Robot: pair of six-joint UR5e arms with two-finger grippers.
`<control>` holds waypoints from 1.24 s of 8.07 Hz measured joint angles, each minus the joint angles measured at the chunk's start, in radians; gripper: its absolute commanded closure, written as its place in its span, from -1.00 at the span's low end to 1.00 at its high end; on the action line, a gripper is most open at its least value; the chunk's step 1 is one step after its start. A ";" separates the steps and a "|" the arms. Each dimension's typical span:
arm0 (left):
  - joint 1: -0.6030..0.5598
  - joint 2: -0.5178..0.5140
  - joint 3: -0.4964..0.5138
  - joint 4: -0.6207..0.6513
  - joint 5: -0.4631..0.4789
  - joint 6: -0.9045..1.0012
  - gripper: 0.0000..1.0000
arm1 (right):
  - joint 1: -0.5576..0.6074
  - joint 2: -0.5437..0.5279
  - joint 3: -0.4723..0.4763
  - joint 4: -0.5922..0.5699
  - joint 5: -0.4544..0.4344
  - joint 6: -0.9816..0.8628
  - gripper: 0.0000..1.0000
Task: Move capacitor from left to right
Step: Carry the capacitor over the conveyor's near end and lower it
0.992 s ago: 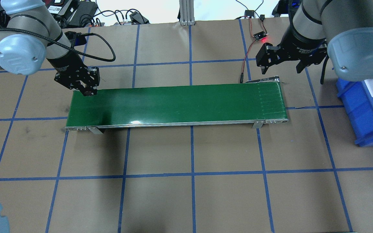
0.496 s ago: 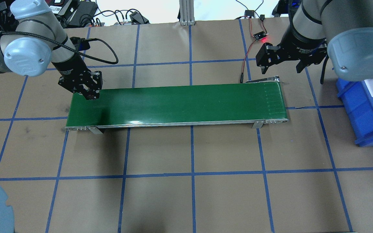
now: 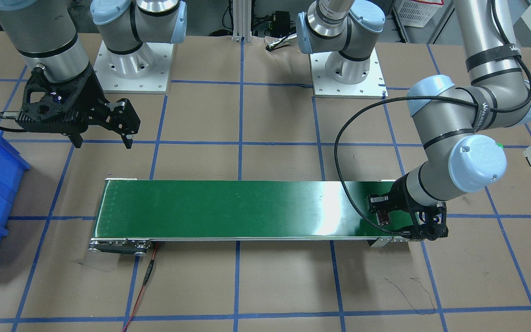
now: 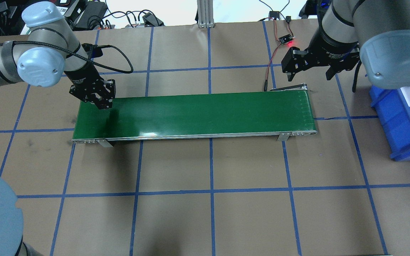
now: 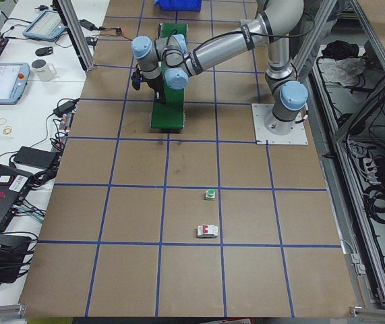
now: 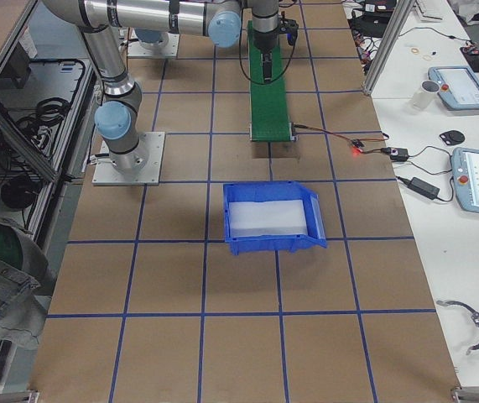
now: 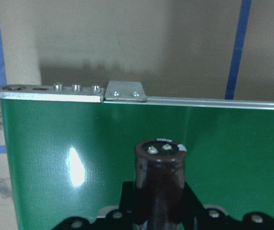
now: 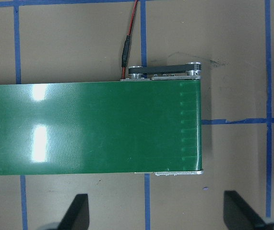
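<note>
Since a second ago the left tool (image 4: 102,103) has come down a little way towards the green belt (image 4: 198,113), still over the belt's end corner. The left arm's elbow has swung as well. The right tool (image 4: 310,74) has not moved. It hangs with its fingers wide apart over the bare surface (image 4: 247,213), beside the belt's other end, and nothing is between them. The blue bin (image 4: 399,121) lies off to its side.

The left tool is clamped on the capacitor (image 7: 160,175). In the left wrist view the capacitor sticks out past the fingertips as a stubby, glossy, dark brown-black cylinder. A ridge runs round it just below its far end. That end face points away from the tool's body and carries two small bright metal terminals side by side. A thin pale sliver shows at one edge near the top. The capacitor's lower part is hidden between the black fingers (image 7: 194,206).

Beyond it lies the belt, whose metal side rail (image 7: 50,92) and small bracket (image 7: 125,91) lie ahead of the tool. Whether the capacitor touches the belt cannot be told. In the overhead view it is too small and dark to make out against the tool.
</note>
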 measured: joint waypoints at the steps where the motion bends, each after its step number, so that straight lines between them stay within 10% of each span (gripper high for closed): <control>1: 0.001 -0.006 0.000 0.008 0.001 0.003 1.00 | 0.000 0.000 0.001 0.000 -0.001 0.000 -1.00; 10: 0.000 -0.014 -0.038 0.009 0.009 0.002 1.00 | 0.000 0.001 0.001 0.001 -0.012 0.004 -1.00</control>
